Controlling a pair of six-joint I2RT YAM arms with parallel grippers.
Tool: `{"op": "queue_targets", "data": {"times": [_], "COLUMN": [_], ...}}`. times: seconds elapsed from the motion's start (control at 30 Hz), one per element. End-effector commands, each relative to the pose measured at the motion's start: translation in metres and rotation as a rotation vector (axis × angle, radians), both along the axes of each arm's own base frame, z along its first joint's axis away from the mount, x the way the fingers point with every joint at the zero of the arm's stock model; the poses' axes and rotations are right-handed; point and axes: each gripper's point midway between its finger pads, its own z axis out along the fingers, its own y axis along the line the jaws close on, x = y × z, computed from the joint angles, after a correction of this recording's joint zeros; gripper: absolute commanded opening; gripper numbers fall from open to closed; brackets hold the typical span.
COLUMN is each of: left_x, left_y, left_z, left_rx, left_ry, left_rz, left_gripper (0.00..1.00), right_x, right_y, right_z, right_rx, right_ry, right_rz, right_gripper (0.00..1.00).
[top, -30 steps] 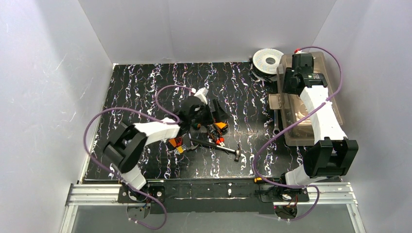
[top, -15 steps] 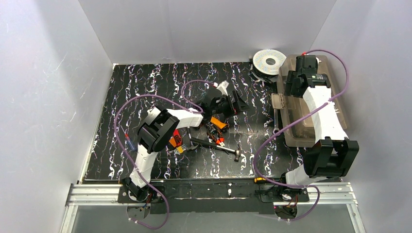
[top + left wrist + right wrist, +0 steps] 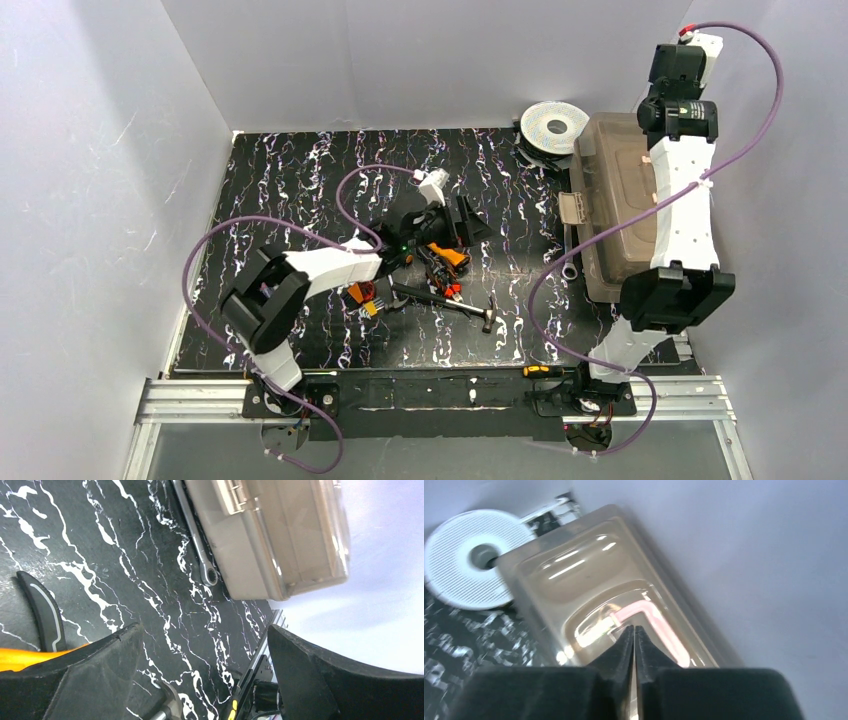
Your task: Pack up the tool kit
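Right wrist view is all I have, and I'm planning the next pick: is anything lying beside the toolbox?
Observer: Yes. A wrench lies on the table, close along the toolbox on its mid-table side.
Operator: Where's the rest of the kit?
Observer: In a pile of hand tools mid-table; the hammer lies at its near edge.
Operator: And the left tool?
Observer: The left tool is open, holding nothing, above the pile's far edge.
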Motion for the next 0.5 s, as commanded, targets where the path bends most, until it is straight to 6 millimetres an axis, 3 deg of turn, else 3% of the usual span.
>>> {"op": "queue_targets", "data": {"times": [0.0, 0.13, 0.27, 0.47], "left_x": [-0.012, -0.023, -0.038, -0.058], "left_y": [0.027, 0.043, 0.055, 0.065], "left_z": [0.002, -0.006, -0.019, -0.037], "left_rx": [0.074, 0.128, 0.143, 0.128], "left_ry": [-0.077, -0.092, -0.080, -0.054], "left_rz": [0.021, 0.020, 0.002, -0.033], "left_gripper": [0.94, 0.95, 0.95, 0.95], "right_x": [-0.002, -0.010, -0.019, -0.039], "right_y": [-0.054, -0.077, -0.088, -0.114], "right_z": [-0.004, -0.035, -0.071, -0.106], "right_rx": [-0.136, -0.170, -0.169, -0.312], "right_ry": [0.022, 0.140, 0.240, 0.394], "right_rz": [-0.247, -0.310, -0.332, -0.423], "right_gripper": [0.05, 0.01, 0.01, 0.04]}}
